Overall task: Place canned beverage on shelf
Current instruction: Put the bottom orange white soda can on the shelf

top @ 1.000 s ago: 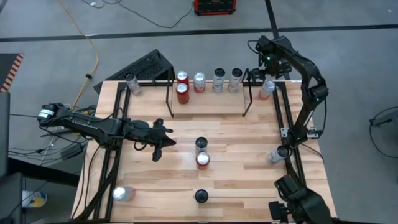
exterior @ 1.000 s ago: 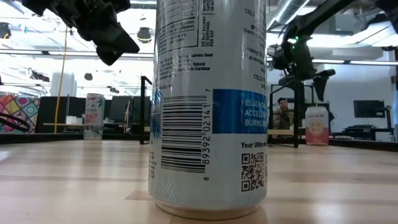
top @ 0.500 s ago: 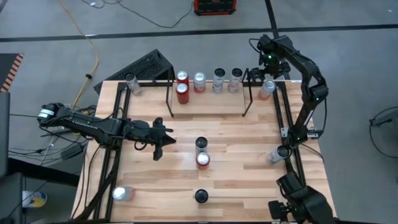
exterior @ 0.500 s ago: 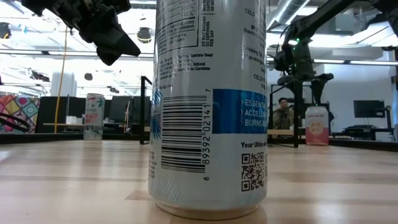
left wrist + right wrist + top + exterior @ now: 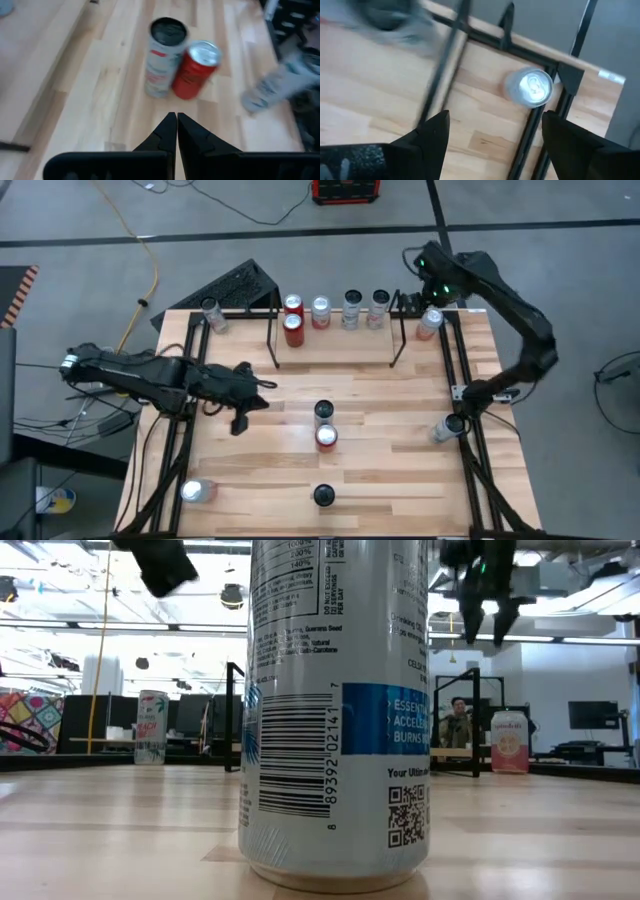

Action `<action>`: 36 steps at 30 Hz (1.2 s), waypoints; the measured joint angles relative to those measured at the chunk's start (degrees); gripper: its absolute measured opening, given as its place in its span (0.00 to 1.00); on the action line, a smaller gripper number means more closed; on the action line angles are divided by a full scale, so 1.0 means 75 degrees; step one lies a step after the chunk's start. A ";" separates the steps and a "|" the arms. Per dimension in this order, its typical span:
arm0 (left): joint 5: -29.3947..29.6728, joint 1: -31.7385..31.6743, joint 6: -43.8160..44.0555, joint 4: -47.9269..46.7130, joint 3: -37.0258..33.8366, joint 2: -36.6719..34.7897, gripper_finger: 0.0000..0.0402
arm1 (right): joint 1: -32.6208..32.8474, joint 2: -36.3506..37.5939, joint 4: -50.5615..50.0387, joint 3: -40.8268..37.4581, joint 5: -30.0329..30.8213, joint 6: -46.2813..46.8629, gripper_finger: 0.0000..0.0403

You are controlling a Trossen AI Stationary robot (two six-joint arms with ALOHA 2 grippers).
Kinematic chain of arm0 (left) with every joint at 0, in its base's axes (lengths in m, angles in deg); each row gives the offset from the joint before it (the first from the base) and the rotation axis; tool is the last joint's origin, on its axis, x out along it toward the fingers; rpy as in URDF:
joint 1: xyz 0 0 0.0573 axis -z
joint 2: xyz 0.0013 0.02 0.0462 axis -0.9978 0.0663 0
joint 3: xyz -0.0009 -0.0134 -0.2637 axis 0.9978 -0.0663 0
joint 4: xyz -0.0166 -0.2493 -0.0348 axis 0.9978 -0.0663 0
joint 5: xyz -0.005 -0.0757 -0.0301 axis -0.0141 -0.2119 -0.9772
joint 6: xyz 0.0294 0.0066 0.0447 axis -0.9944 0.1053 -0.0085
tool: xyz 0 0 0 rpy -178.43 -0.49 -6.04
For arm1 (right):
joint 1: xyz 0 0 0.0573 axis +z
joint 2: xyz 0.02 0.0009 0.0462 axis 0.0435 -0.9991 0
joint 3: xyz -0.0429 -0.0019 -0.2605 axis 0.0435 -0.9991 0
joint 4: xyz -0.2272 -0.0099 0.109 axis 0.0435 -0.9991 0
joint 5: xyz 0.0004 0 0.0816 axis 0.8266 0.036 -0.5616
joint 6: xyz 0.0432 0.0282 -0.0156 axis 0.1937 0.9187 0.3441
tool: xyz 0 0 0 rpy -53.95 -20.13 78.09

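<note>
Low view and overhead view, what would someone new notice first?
A tall white drink can with a barcode and blue band fills the table-level picture. From above, a low black wire shelf at the far edge holds five cans, and the open right gripper hovers over a pale pink can beside it.

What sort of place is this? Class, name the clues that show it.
Probably a robotics lab or workshop. A wooden table carries beverage cans and a black wire shelf, cables trail over a bare grey floor, and desks and a monitor stand behind.

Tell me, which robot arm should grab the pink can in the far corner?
Probably the right. The right gripper hangs open above the pink can; the left gripper is shut, far across the table.
</note>
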 joint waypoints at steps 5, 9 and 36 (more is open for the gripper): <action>-0.0101 0.0664 0.0342 -0.1938 0.1469 0.0025 0.00 | 0.1988 0.1250 0.0050 -0.0347 0.0989 0.1238 0.72; 0.0088 0.1237 0.0663 -0.2709 0.2154 -0.0001 0.00 | 0.3904 0.2099 0.0568 -0.1150 0.1700 0.2242 0.72; -0.1670 0.1972 0.1855 -0.3054 0.2339 0.0107 0.33 | 0.8617 0.1715 0.4828 -0.4740 0.2635 0.4955 0.72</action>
